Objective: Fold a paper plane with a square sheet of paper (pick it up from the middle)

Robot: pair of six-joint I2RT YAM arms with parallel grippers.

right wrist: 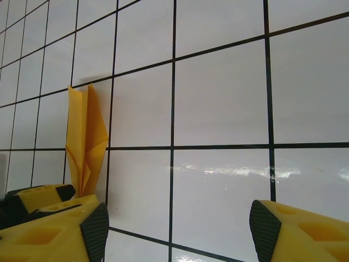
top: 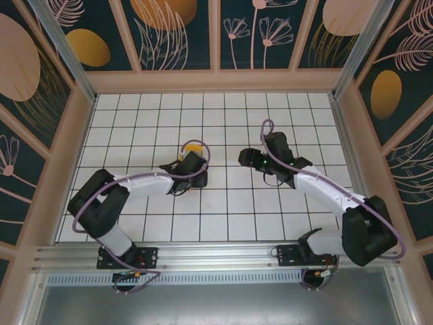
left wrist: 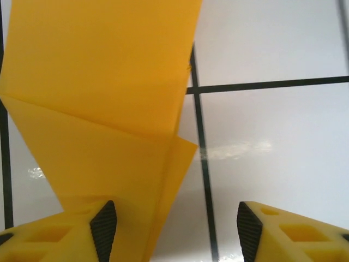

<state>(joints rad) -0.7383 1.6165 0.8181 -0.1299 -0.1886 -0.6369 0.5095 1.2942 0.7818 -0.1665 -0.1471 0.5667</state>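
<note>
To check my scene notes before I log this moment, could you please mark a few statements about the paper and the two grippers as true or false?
1. The paper plane is creased and folded, not a flat square. True.
2. The right gripper is clamped on the paper plane. False: its jaws stand apart with bare table tiles between them, and the plane lies off to one side.
3. The left gripper has its jaws apart, with the paper plane right in front of it. True.
4. The paper plane is blue. False: it is orange-yellow.
</note>
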